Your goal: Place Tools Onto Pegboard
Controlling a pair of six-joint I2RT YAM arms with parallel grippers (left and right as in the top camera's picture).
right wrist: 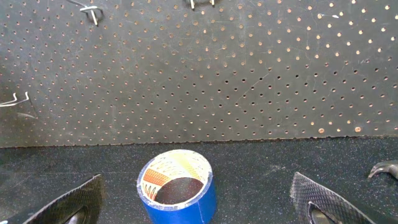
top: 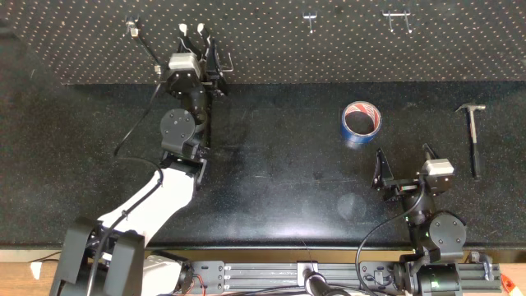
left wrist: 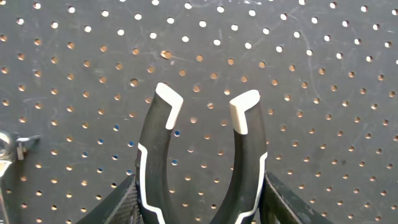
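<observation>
My left gripper (top: 197, 70) is up against the pegboard (top: 271, 49), shut on a pair of pliers (left wrist: 155, 162). Their black handles with white tips (top: 191, 31) point at the board. My left fingers (left wrist: 121, 199) flank the handles low down. A blue tape roll (top: 361, 122) stands on the black mat. It sits just ahead of my right gripper (top: 403, 168), which is open, and its textured fingers (right wrist: 68, 202) stand wide apart on either side of the tape roll (right wrist: 177, 186). A hammer (top: 472, 136) lies at the far right.
Empty metal hooks (top: 310, 18) (top: 397, 18) stick out of the pegboard at upper right. A wire hook (top: 228, 62) is beside the left gripper. Another dark-handled tool (top: 146, 48) is at a hook to its left. The hammer head (right wrist: 382, 169) lies right of the tape.
</observation>
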